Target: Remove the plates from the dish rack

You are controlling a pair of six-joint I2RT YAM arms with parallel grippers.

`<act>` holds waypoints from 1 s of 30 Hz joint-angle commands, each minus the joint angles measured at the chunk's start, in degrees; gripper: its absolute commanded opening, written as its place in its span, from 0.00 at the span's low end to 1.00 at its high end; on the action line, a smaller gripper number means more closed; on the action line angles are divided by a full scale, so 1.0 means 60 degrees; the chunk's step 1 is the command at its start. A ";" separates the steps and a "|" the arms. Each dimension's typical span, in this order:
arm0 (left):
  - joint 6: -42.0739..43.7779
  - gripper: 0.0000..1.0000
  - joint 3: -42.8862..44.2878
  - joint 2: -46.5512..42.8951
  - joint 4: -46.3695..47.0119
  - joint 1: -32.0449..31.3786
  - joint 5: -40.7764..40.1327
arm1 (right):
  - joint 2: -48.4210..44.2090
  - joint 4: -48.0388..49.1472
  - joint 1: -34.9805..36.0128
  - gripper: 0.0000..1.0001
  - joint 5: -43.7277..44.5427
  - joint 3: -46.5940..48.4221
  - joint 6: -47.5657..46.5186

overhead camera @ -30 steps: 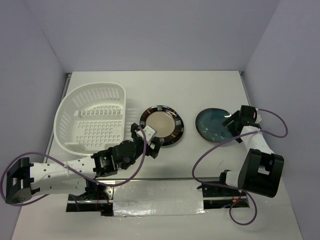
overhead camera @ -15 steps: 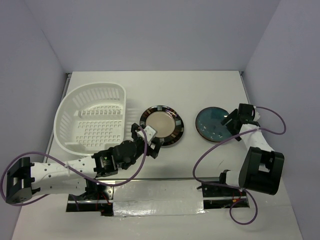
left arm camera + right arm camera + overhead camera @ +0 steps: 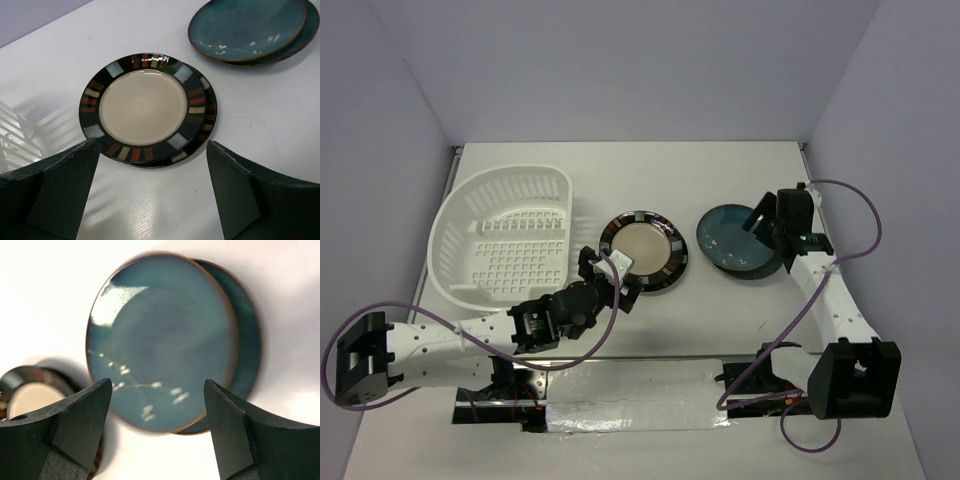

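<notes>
The white dish rack [image 3: 510,245] stands at the left with no plate in it. The beige-centred plate [image 3: 643,250] with a black patched rim lies flat on the table to its right. In the left wrist view [image 3: 143,106] a second like rim shows under it, offset right. The dark teal plate [image 3: 732,242] lies further right, and it too shows a second rim beneath [image 3: 159,342]. My left gripper [image 3: 613,275] is open and empty at the beige plate's near edge [image 3: 152,195]. My right gripper [image 3: 765,222] is open and empty above the teal plate's right side [image 3: 157,432].
The rack's corner [image 3: 12,137] shows at the left of the left wrist view. Grey walls close the table on the left, back and right. The teal plate's edge [image 3: 247,27] lies just beyond the beige plate.
My right arm has swung left and forward, so its gripper now hangs over the teal plate. The teal plate sits slightly further left. My left gripper has barely moved.
</notes>
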 commanded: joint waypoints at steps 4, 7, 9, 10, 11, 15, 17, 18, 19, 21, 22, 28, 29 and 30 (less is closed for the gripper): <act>0.0263 0.99 0.0482 0.0273 0.0224 -0.0056 -0.0600 | 0.0828 0.0207 0.0340 0.82 0.0618 0.0615 -0.0007; 0.0234 0.99 0.0512 0.0332 0.0209 -0.0056 -0.0570 | 0.1093 0.0221 0.0340 0.82 0.0809 0.0424 0.0110; 0.0219 0.99 0.0497 0.0317 0.0224 -0.0056 -0.0570 | 0.1123 0.0396 0.0340 0.82 0.0840 0.0380 0.0125; 0.0219 0.99 0.0497 0.0288 0.0209 -0.0056 -0.0571 | 0.1094 0.0528 0.0340 0.82 0.0724 0.0322 0.0081; 0.0219 0.99 0.0497 0.0274 0.0209 -0.0041 -0.0571 | 0.1007 0.0689 0.0340 0.81 0.0505 0.0278 0.0037; 0.0219 0.99 0.0409 0.0098 0.0282 -0.0056 -0.0614 | 0.1006 0.2095 0.1012 0.80 -0.0624 0.0116 -0.1016; 0.0248 0.99 0.0365 0.0054 0.0326 -0.0055 -0.0702 | 0.1224 0.2446 0.1407 0.79 -0.0698 0.0262 -0.1251; 0.0277 0.99 0.0351 0.0039 0.0355 -0.0056 -0.0717 | 0.1356 0.2448 0.1497 0.79 -0.0698 0.0451 -0.1325; 0.0321 0.99 0.0322 0.0039 0.0385 -0.0056 -0.0833 | 0.1532 0.2404 0.1556 0.79 -0.0713 0.0598 -0.1340; 0.0351 0.99 0.0336 0.0097 0.0370 -0.0056 -0.0936 | 0.2043 0.2214 0.1847 0.79 -0.0640 0.0920 -0.1383; 0.0336 0.99 0.0350 0.0112 0.0341 -0.0056 -0.0937 | 0.2162 0.2141 0.1994 0.78 -0.0553 0.0994 -0.1413; 0.0380 0.99 0.0278 0.0039 0.0472 -0.0056 -0.0864 | 0.2545 0.1993 0.2361 0.78 -0.0800 0.1186 -0.1267; 0.0394 0.99 0.0277 0.0039 0.0502 -0.0056 -0.0791 | 0.2501 0.2037 0.2362 0.78 -0.0844 0.1171 -0.1180; 0.0395 0.99 0.0263 0.0039 0.0531 -0.0041 -0.0776 | 0.2457 0.2081 0.2347 0.78 -0.0830 0.1069 -0.1121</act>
